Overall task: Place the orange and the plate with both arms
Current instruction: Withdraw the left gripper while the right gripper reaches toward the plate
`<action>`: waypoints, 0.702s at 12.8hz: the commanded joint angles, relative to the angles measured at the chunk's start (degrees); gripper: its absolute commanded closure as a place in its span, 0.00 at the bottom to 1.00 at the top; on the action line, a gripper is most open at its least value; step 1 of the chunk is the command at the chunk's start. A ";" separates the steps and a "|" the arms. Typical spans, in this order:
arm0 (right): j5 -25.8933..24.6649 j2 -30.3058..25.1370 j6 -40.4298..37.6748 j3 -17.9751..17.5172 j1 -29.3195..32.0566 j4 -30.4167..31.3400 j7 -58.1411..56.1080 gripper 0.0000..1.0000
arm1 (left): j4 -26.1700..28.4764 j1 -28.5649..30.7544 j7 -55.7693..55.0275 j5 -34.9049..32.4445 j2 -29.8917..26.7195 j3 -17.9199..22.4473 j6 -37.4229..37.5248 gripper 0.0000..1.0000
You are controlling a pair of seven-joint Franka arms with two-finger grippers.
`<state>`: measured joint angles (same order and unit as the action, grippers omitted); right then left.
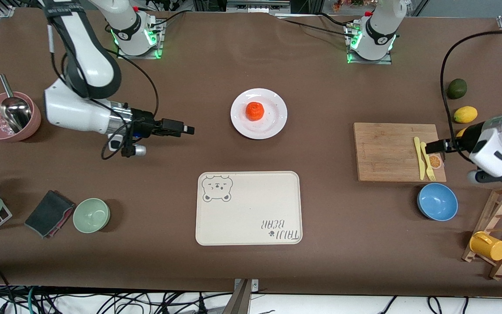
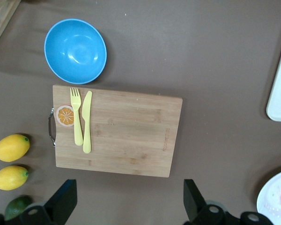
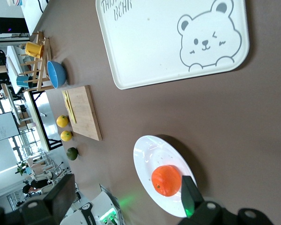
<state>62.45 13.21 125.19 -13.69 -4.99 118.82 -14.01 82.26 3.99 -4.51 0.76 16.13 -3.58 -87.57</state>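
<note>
1. Toward the right arm's end of the table, the right gripper hangs over bare cloth, fingers spread and empty.
2. At mid-table, the orange sits on the plate, farther from the front camera than the bear tray.
3. Over the cutting board, the left gripper hangs with fingers spread, empty.

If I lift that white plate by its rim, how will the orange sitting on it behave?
The orange is round and sits loose near the middle of the plate, so it will likely roll if the plate tilts. The plate looks glossy with a shallow rim, so it probably offers little grip or stop. Both tools, left and right, are open and clear of it.
</note>
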 commanded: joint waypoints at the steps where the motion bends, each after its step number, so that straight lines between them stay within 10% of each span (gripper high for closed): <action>1: 6.26 2.25 7.22 -4.30 0.59 2.90 -6.97 0.01 | 6.68 -1.87 5.55 1.62 -8.73 2.35 -1.72 0.00; 9: 23.31 9.29 20.53 -12.85 0.15 8.35 -27.51 0.04 | 11.09 -2.23 7.94 0.39 -11.47 2.08 -3.05 0.00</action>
<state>81.73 23.21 145.34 -25.91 -5.47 124.66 -34.46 92.04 2.00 1.74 1.07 5.89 -1.91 -90.04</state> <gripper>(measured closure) 0.031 0.000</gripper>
